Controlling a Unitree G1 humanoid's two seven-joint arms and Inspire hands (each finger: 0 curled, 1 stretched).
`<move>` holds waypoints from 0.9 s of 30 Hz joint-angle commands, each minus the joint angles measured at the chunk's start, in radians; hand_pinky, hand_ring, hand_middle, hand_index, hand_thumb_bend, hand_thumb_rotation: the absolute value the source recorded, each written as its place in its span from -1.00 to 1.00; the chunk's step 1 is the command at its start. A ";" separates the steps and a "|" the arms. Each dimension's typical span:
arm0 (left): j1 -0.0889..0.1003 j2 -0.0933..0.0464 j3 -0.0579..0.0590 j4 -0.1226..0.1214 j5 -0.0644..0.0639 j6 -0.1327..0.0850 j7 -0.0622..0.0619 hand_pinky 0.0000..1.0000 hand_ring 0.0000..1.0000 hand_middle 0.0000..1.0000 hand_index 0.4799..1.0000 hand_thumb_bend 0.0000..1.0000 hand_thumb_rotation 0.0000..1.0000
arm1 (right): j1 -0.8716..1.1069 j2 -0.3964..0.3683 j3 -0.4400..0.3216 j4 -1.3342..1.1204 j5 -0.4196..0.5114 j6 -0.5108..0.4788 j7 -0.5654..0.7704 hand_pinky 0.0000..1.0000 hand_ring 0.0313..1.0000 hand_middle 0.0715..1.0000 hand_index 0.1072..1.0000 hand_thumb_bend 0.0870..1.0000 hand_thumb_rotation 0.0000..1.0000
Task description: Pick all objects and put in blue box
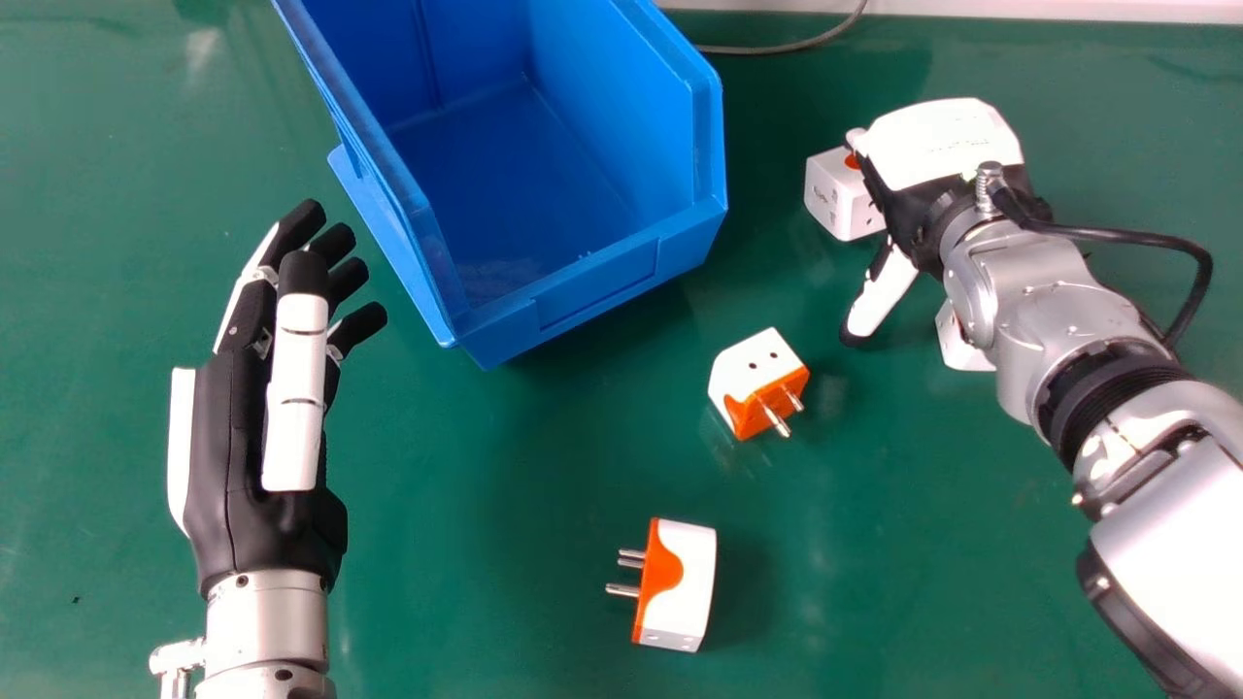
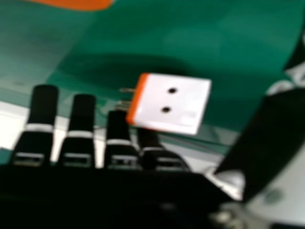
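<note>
Plug adapter (image 1: 832, 202) with illegible print beside the right hand (image 1: 937, 146)

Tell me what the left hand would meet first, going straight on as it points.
Probably the left side of the blue box, though depth is unclear and the left hand might pass above.

Smooth, glossy green tabletop (image 1: 486, 456), spanning most of head view. Soft, pale reflections on its surface, one toward the far left; darker shadowed patches elsewhere. Tiny dark speck (image 1: 76, 600) near the left edge. Straight, whitish strip (image 1: 1068, 9) along the far edge; material can't be told. Thin grey cable (image 1: 825, 37) curves across the green and over that strip.
</note>
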 commanded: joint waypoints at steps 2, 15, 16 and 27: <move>0.002 -0.004 -0.004 -0.020 0.005 -0.023 0.000 0.58 0.69 0.71 0.42 0.29 0.59 | 0.010 0.008 -0.003 0.004 0.010 -0.006 0.026 0.34 0.58 0.76 0.82 1.00 -0.32; 0.005 -0.004 -0.003 -0.019 0.002 -0.031 -0.003 0.57 0.69 0.71 0.41 0.27 0.61 | 0.014 0.009 -0.001 0.001 0.007 -0.010 0.031 0.37 0.57 0.73 0.75 0.88 -0.49; 0.005 -0.004 -0.003 -0.019 0.002 -0.029 -0.003 0.57 0.69 0.71 0.41 0.27 0.61 | 0.015 0.008 0.003 -0.001 0.003 -0.012 0.017 0.37 0.57 0.73 0.75 0.88 -0.49; 0.004 -0.006 -0.004 -0.015 0.003 -0.031 -0.001 0.58 0.69 0.71 0.42 0.26 0.61 | 0.031 -0.003 -0.042 -0.004 0.042 -0.074 -0.108 0.27 0.47 0.62 0.64 0.70 -0.66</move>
